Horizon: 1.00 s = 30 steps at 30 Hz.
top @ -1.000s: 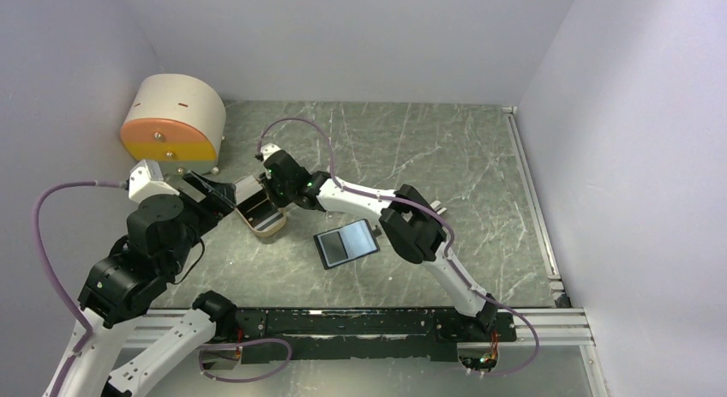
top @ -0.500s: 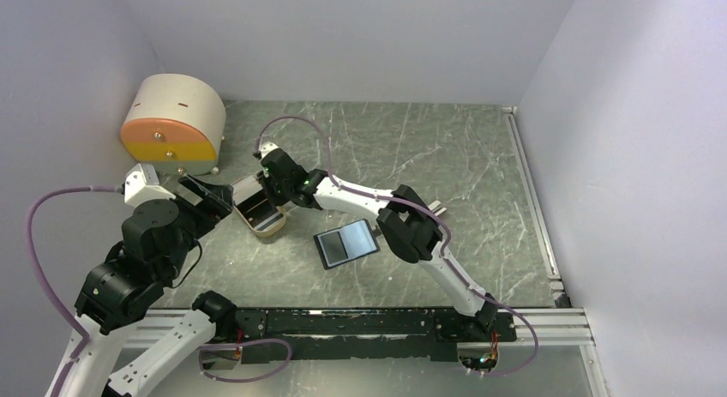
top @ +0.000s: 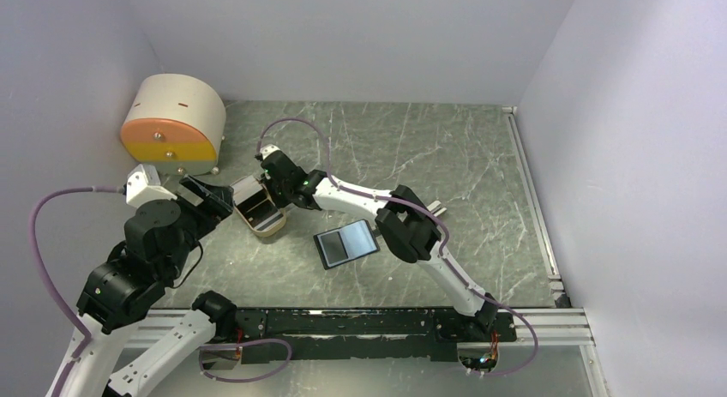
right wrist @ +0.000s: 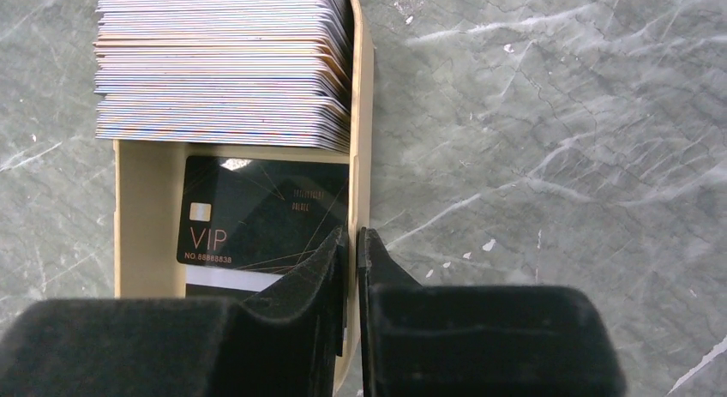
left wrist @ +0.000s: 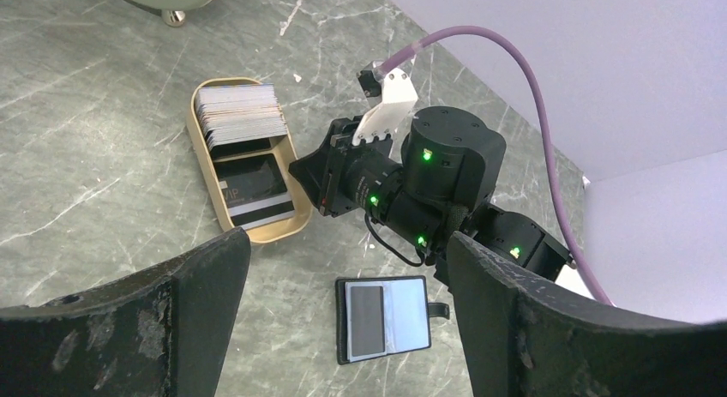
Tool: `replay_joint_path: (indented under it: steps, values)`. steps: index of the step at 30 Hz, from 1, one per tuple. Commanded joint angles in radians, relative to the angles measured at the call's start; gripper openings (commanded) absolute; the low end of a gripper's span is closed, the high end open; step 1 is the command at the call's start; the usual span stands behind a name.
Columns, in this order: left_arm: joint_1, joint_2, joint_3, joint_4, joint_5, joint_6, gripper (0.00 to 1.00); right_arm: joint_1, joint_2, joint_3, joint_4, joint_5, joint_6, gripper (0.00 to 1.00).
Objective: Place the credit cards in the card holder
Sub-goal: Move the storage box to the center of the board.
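Observation:
The credit cards are a stack standing on edge (right wrist: 223, 63) and a black VIP card lying flat (right wrist: 257, 217), all inside a beige oblong tray (right wrist: 129, 243). My right gripper (right wrist: 353, 243) is shut on the tray's right wall, with one finger inside over the VIP card and one outside. The top view shows it at the tray (top: 273, 191). The card holder (top: 345, 243) lies open on the table with a dark card in its left pocket, seen also in the left wrist view (left wrist: 383, 317). My left gripper (left wrist: 343, 260) is open and empty, held above the table left of the tray.
A big beige-and-orange round box (top: 174, 124) stands at the back left against the wall. The right arm's forearm (left wrist: 446, 165) stretches between the tray (left wrist: 199, 148) and the card holder. Grey marble table (top: 446, 157) stretches to the right.
My right gripper has stayed in place at the tray. The left arm has shifted a little. The card holder has not moved.

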<state>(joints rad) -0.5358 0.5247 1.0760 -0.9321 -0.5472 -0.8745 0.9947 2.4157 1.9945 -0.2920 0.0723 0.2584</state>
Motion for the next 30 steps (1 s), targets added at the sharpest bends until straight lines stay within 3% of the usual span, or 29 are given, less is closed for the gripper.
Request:
replay_joint_path:
  steps: [1,6,19,30]
  values:
    - [-0.008,-0.011,-0.011,0.016,-0.019,0.011,0.89,-0.006,-0.006,0.031,-0.015,0.021,0.012,0.09]
    - [-0.008,-0.012,-0.013,0.016,-0.022,0.009,0.89,-0.012,-0.024,0.027,-0.031,0.025,0.027,0.0]
    - [-0.008,-0.018,-0.016,0.013,-0.023,0.006,0.89,-0.056,-0.105,-0.033,-0.096,0.096,0.07,0.0]
    - [-0.008,-0.013,-0.045,0.033,-0.011,0.006,0.89,-0.134,-0.222,-0.225,-0.083,0.16,0.128,0.0]
